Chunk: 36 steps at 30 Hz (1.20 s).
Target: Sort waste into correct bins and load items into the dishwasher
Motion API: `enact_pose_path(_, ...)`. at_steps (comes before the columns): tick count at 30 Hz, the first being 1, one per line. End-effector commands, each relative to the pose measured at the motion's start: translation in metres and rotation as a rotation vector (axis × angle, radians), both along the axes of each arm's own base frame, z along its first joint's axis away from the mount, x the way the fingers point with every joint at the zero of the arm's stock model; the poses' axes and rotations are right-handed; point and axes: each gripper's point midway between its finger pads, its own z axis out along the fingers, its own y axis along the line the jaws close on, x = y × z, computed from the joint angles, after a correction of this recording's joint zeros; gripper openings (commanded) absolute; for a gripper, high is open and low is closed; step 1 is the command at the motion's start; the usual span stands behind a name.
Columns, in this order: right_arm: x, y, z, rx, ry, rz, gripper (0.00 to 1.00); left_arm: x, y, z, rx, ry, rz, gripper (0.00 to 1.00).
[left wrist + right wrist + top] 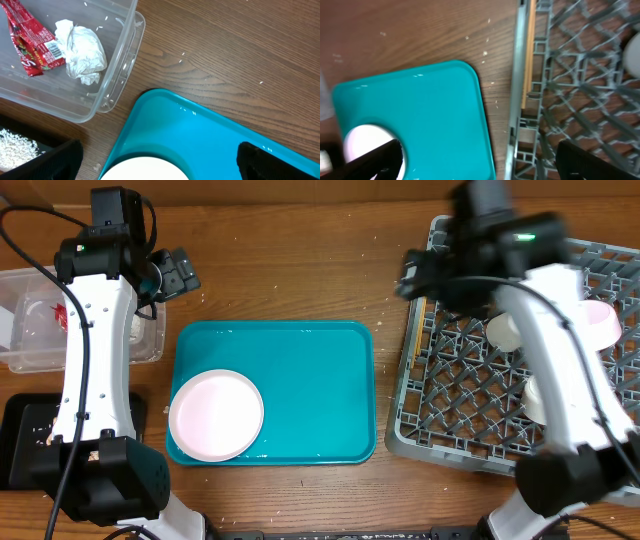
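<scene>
The plate lies in the near-left corner of the tray, well apart from both pairs of fingers. The left fingers gape empty beside the tub holding wrapper and napkin. The right fingers gape empty over the surface by the rack.

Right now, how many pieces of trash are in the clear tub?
2: a red wrapper and a crumpled napkin, side by side on the floor of the tub. Part of the tub is out of view, so more may be hidden.

Left arm stretched forward, left pincer spread wide, right arm blurred, right pincer spread wide, both empty
</scene>
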Motion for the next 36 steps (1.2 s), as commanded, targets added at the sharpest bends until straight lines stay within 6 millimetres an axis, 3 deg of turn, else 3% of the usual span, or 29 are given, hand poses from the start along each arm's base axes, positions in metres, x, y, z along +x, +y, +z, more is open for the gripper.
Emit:
enact_pose_path(1, 0.006, -0.001, -0.037, -0.094, 0.059, -0.099, 1.00, 0.001, -0.004, 0.005, 0.002, -0.013, -0.027, 1.00)
enact_pose_path(9, 0.007, 0.001, -0.098, -0.167, 0.218, -0.115, 1.00, 0.001, -0.004, 0.005, 0.002, -0.013, -0.028, 1.00)
enact_pose_path(21, -0.001, -0.009, -0.143, -0.243, 0.294, -0.113, 0.99, 0.001, -0.004, 0.005, 0.002, -0.013, -0.028, 1.00)
enact_pose_path(26, -0.007, -0.014, -0.161, -0.252, 0.318, -0.099, 0.83, 0.001, -0.004, 0.005, 0.002, -0.012, -0.027, 1.00)
enact_pose_path(31, -0.007, -0.013, -0.163, -0.252, 0.318, -0.072, 0.67, 0.001, -0.004, 0.005, 0.002, -0.013, -0.027, 1.00)
enact_pose_path(36, -0.007, -0.014, -0.163, -0.256, 0.316, -0.043, 0.42, 0.001, -0.004, 0.005, 0.002, -0.013, -0.027, 1.00)
